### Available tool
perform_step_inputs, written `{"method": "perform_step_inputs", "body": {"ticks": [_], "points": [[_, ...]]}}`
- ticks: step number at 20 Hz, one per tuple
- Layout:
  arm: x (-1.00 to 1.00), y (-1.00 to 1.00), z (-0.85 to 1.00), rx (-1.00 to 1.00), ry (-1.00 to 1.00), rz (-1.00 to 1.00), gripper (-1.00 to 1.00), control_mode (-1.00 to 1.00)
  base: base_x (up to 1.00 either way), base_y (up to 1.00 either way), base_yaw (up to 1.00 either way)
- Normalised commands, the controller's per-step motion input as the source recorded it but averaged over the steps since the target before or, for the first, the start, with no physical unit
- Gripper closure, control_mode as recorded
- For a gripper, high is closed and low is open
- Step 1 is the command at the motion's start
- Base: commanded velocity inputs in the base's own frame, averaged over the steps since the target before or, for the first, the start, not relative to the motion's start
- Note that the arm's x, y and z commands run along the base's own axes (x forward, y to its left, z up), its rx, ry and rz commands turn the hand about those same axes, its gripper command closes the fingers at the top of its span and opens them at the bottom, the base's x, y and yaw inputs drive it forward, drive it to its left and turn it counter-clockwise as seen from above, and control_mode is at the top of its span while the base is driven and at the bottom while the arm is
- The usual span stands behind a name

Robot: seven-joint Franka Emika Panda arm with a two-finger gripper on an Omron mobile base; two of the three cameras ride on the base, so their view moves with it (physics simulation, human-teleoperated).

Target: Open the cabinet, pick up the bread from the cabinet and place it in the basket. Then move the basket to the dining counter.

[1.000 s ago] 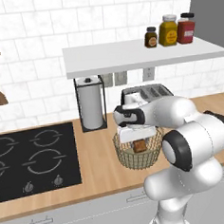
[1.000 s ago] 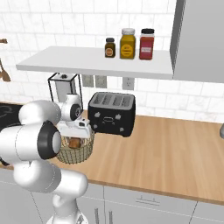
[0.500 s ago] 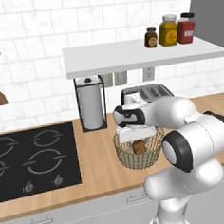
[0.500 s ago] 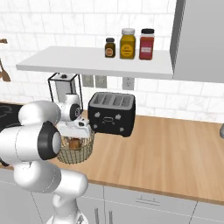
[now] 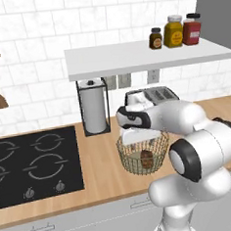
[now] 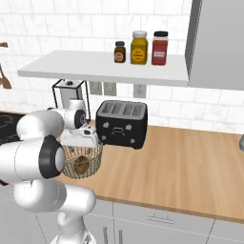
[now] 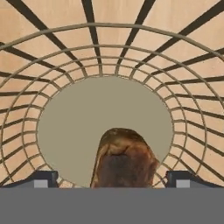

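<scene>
Hand view — bread [image 7: 124, 161] upright in basket [image 7: 105, 78]

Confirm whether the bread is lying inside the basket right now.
Yes, the bread rests on the pale bottom of the basket, with the open fingertips on either side of it.

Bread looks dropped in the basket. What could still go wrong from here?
The open gripper sits low over the basket, fingertips flanking the bread; lifting off-line could snag the wire or drag the bread. The toaster stands close behind, so grabbing the rim may bump it.
</scene>
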Motion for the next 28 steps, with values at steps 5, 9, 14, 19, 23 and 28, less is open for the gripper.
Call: {"method": "perform_step_inputs", "body": {"ticks": [5,9,14,19,23,28], "points": [[-0.59,-0.02,0.91,-0.02,-0.13,-0.07,-1.0,-1.0,0.0,0.0,0.0],[-0.41,-0.62,0.3,0.0,-0.05,-0.22,-1.0,-1.0,0.0,0.0,0.0],[-0.19,-0.64,0.08,0.0,0.0,-0.28,-1.0,-1.0,0.0,0.0,0.0],[0.05,-0.39,-0.02,0.1,0.01,-0.06,-1.0,-1.0,0.0,0.0,0.0],[0.35,-0.01,-0.24,0.03,0.03,0.0,-1.0,-1.0,0.0,0.0,0.0],[0.39,0.0,-0.31,0.01,0.08,0.0,-1.0,-1.0,0.0,0.0,0.0]]}}
